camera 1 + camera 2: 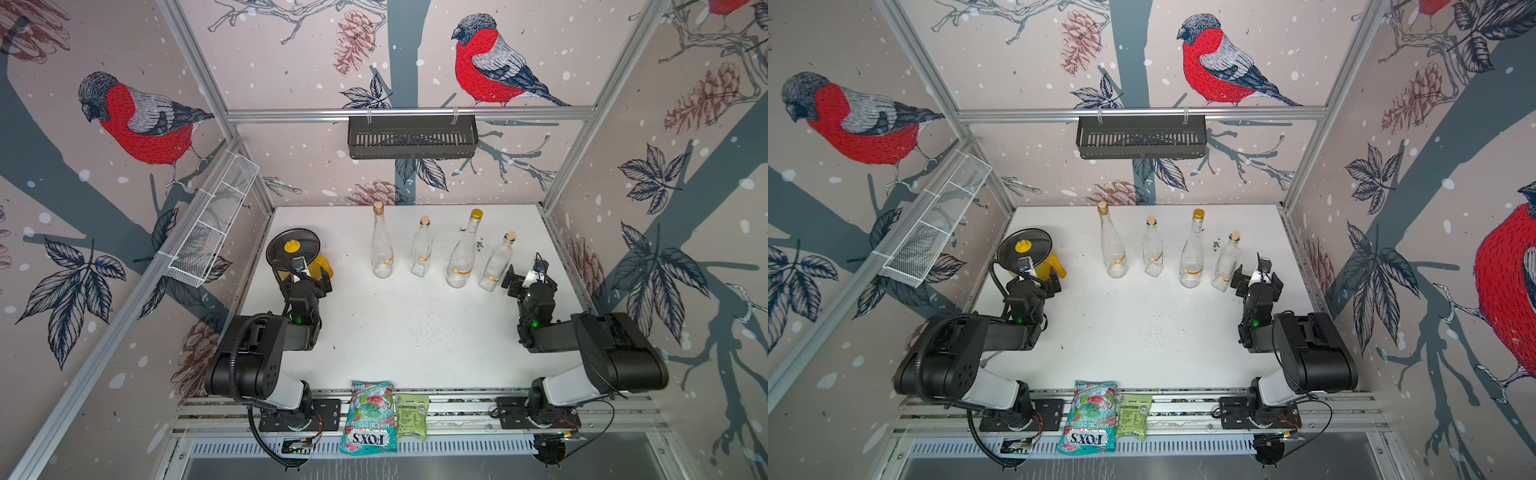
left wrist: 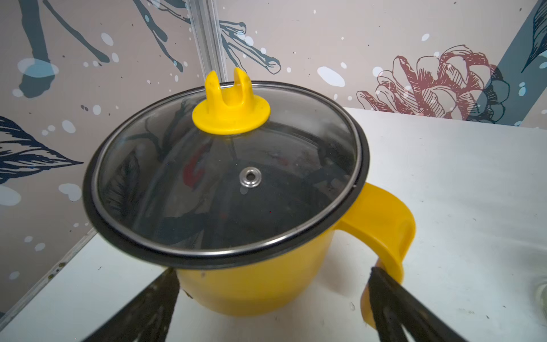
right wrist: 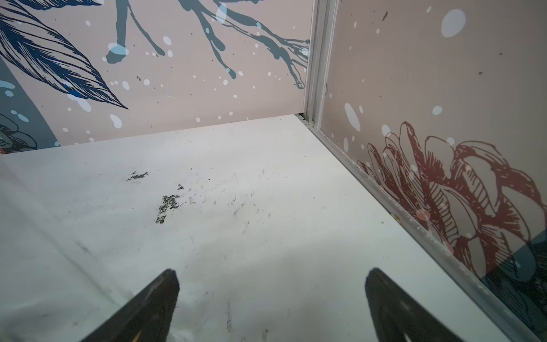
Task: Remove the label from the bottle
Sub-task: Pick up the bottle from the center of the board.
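Bird-print walls (image 1: 291, 62) box in a white desk (image 1: 415, 332). Yellow pot (image 2: 251, 290) sits right in front of the left fingers (image 2: 148, 311), spread wide, holding nothing. Same for the right fingers (image 3: 148, 308), just beside the last of four bottles (image 1: 496, 264) at the far side, orange labels (image 1: 492, 277) still on.
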`<state>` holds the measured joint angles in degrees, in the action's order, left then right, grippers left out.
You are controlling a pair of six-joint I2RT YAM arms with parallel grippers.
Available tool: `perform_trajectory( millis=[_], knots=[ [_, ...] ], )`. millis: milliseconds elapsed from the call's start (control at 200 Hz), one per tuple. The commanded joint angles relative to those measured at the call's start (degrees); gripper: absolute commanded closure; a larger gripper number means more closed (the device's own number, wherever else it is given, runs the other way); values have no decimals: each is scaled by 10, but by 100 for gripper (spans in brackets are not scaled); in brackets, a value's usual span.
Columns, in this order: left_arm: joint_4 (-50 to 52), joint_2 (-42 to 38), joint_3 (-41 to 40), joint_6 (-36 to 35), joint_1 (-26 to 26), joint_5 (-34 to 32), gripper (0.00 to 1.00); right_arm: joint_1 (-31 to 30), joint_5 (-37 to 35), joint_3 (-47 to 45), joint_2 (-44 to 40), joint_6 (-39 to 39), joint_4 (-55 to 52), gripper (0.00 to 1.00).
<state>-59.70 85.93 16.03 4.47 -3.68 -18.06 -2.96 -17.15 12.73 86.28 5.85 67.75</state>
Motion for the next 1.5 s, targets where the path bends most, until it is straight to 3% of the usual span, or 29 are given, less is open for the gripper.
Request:
perform_trajectory(
  millis=[0,645,715,860,935,1026,1221,1346,1496],
  knots=[
    [-38,-1,2,-5,2,5,1,0,-9,3,0,-2,22,0],
    [-39,-2,1,-5,2,7,3,-3,-12,4,1,-3,22,1],
    [-38,-7,0,-32,1,69,3,-2,-12,4,1,-3,22,0],
    [-16,-56,-8,-37,-3,60,3,-3,-12,4,1,-3,22,1],
    [64,-92,19,-34,-28,7,3,-3,-12,4,2,-3,22,0],
    [90,-114,24,-40,-76,-74,3,-3,-12,4,1,-3,22,0],
    [215,-195,44,26,-133,-205,2,-3,-11,4,1,-3,22,0],
    [307,-263,50,88,-153,-230,2,-1,-11,3,1,-2,23,1],
    [502,-321,90,203,-181,-250,2,2,-4,1,0,0,24,0]
  ],
)
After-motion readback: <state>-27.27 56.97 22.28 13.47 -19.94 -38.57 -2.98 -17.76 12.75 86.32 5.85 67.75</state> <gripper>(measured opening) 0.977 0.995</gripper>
